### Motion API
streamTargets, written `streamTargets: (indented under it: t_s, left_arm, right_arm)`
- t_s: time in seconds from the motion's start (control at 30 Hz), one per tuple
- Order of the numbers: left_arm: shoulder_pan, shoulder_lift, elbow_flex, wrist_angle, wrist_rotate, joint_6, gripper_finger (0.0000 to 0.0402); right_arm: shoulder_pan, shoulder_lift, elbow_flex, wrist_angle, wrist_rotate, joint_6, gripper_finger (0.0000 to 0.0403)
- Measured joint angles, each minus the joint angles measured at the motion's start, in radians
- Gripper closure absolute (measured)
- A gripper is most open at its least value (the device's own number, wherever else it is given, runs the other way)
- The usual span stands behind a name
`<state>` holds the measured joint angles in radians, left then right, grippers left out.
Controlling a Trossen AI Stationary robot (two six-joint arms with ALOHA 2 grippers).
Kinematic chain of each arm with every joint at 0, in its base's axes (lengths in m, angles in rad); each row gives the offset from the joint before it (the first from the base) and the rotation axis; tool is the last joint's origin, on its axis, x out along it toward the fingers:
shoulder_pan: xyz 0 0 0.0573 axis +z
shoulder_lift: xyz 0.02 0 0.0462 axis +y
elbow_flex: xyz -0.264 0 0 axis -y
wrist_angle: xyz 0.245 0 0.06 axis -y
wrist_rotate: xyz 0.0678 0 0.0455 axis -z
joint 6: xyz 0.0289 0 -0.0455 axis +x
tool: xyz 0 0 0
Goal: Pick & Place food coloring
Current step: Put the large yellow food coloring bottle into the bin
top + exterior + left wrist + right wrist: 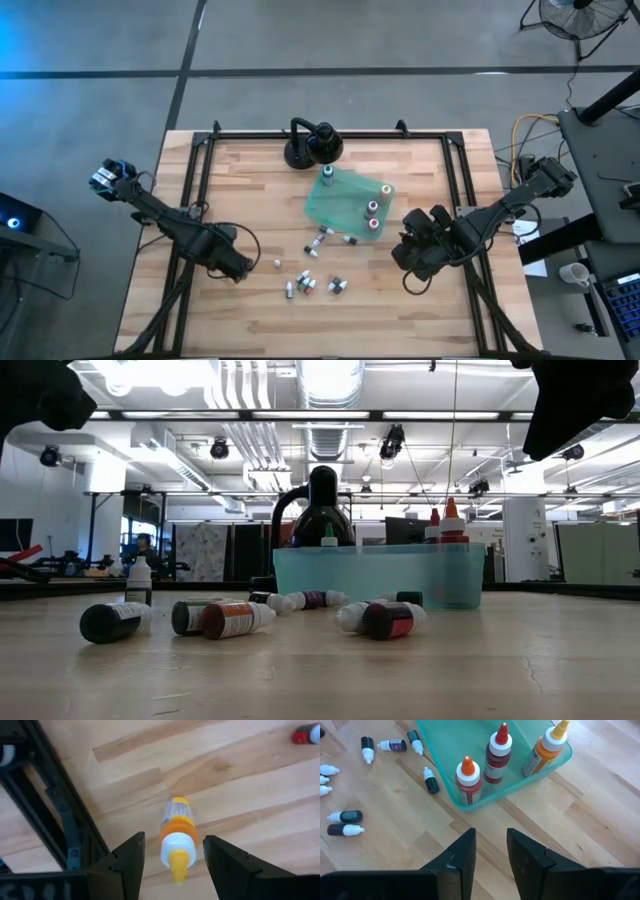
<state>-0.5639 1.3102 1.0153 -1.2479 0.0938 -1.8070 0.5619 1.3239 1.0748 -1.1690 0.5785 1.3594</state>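
The wooden table [420, 300] is seen carrying everything, with a black round-based stand [312, 146] at its far edge; just in front of that a green tray [330, 205] is set, in which upright food coloring bottles [498, 754] are already standing near one corner, red-, orange- and yellow-tipped, with one more at the tray's far end; most of the remaining bottles are left lying on their sides on the bare wood in front of the tray, in a loose scatter between the two arms; the right gripper [491, 851] is held above the table just beside the tray's near corner, empty, its jaws narrowly parted; the left gripper [173, 857] is held over the table's left side, jaws wide, and a single orange-labelled bottle [177, 827] is seen standing on the wood straight ahead between its fingers, well apart from the others, not gripped; the pick of this bottle is judged to be the step in hand; the bottle is round and upright, so it could be nudged and tipped over should one finger touch first, or be squeezed out lengthwise if pinched near the tapered cap; a tilted release into the tray could also topple the upright ones
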Motion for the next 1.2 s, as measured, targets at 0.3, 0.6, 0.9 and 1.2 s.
streamTargets:
  t_s: [0.3, 0.6, 0.9, 1.2]
  left_arm:
    - [-0.023, 0.005, -0.008, 0.024, 0.000, -0.009, 0.0227]
    - [-0.053, 0.005, -0.008, 0.048, 0.022, -0.032, 0.0227]
    - [-0.073, 0.023, -0.034, 0.088, 0.015, -0.053, 0.0227]
    - [-0.073, 0.026, -0.069, 0.157, 0.011, -0.053, 0.0227]
  right_arm:
    - [0.000, 0.000, 0.000, 0.001, 0.000, 0.003, 0.0307]
    - [0.001, 0.000, 0.000, 0.004, 0.000, 0.003, 0.0299]
    - [0.001, 0.000, 0.000, 0.004, 0.000, 0.002, 0.0306]
    - [0.001, 0.000, 0.000, 0.004, -0.001, 0.002, 0.0298]
